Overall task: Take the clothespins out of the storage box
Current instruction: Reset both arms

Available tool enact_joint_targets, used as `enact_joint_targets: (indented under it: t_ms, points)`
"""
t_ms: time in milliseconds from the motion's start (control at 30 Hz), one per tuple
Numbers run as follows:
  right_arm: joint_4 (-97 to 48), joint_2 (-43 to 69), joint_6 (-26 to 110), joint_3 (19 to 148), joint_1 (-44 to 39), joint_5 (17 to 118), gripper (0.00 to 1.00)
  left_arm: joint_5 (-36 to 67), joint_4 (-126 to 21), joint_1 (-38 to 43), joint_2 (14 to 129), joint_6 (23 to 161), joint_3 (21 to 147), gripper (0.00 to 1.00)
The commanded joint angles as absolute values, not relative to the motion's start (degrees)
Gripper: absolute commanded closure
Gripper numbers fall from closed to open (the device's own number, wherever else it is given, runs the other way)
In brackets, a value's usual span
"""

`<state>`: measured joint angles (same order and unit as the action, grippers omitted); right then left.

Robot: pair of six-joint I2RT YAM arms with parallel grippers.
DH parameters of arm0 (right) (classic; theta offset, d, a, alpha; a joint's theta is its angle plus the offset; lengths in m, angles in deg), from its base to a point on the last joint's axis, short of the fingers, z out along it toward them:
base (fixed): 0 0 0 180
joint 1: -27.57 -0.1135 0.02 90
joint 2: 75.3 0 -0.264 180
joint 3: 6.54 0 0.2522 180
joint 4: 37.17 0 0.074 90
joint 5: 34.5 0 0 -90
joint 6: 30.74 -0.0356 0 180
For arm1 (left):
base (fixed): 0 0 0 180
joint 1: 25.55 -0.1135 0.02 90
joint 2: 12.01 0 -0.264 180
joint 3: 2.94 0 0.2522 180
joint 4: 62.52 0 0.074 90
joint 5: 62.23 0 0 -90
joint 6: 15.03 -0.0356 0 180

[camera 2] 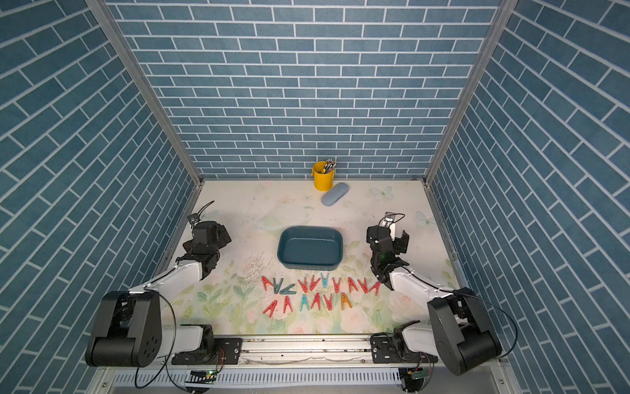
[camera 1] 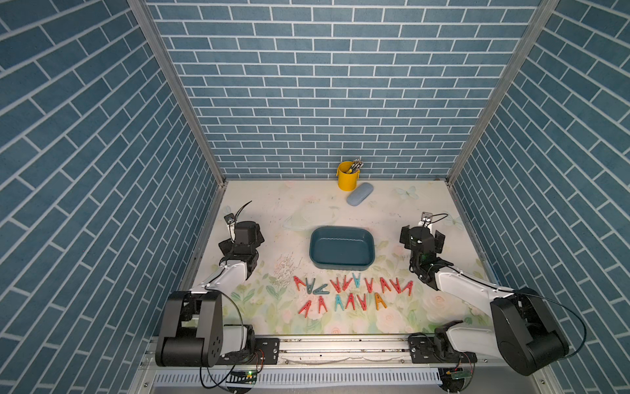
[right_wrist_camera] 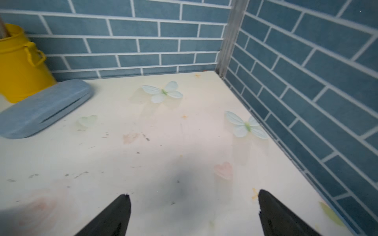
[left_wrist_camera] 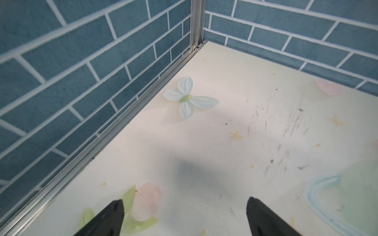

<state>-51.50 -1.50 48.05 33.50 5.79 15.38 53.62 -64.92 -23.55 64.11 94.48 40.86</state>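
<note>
Storage box [camera 1: 342,250] looks empty to me, and the clothespins [camera 1: 356,280] lie in two rows on the surface [camera 1: 306,204] just in front of it. Left gripper [left_wrist_camera: 184,204] and right gripper [right_wrist_camera: 193,194] both gape wide with nothing in them, one on either side of the box. I'd just park both high and wide, no sweeping through those rows.

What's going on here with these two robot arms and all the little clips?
The job is taking clothespins out of the teal box. The box looks empty, and the pins lie in two rows on the table in front of it. The left arm and right arm sit on either side of the box, jaws open, holding nothing.
</note>
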Motion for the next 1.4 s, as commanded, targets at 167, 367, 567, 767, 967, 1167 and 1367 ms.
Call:
enact_joint_targets:
  t_ms: [167,367,567,767,967,1167,1367]
  points:
    - [-76.5,6.3,60.0,28.2,12.2,12.6,0.00,53.2,-97.5,-24.0,68.2,87.0,31.2,0.00]
    - [-89.5,7.6,65.0,22.7,13.5,22.7,0.00,47.2,-112.1,-24.0,70.5,82.1,26.1,0.00]
    - [-101.2,9.6,65.0,17.6,15.4,30.5,0.00,40.1,-119.6,-24.0,72.6,79.2,23.0,0.00]
    - [-106.1,9.1,64.6,14.5,16.8,35.1,0.00,37.1,-121.6,-23.8,74.2,77.6,22.8,0.01]
    - [-104.9,11.1,61.8,15.3,20.9,42.3,0.00,37.3,-121.7,-23.7,74.2,77.6,22.7,0.00]
    - [-106.0,13.0,61.3,15.8,21.4,42.1,0.01,37.3,-121.7,-23.7,74.2,77.6,22.8,0.00]
    - [-104.1,12.8,61.1,16.7,21.3,40.8,0.00,37.5,-121.5,-23.6,74.2,77.5,22.7,0.00]
